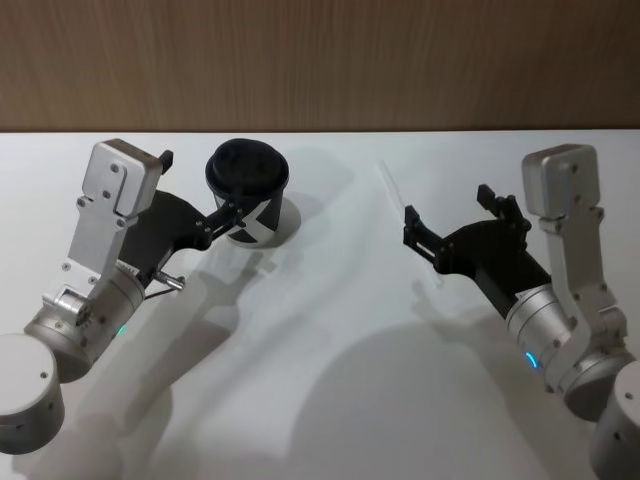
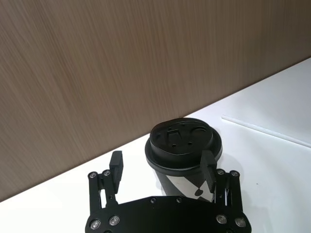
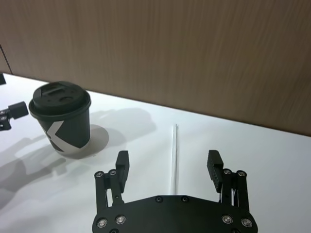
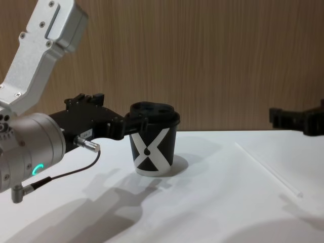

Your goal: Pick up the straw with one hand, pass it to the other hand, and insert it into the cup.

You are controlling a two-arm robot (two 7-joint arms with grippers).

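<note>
Hovering wide open and empty: right tool [image 3: 168, 159] over straw [image 3: 175, 141], left tool [image 2: 162, 160] beside cup [image 4: 152, 147].

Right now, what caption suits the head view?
Right gripper, jaws open, above the straw; left gripper, jaws open, by the cup.

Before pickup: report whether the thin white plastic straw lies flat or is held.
Flat: thin white plastic straw rests on the white table; black right gripper open.

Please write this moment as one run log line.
straw: lying on table | cup: upright, lidded | left gripper: open at cup | right gripper: open above straw
</note>
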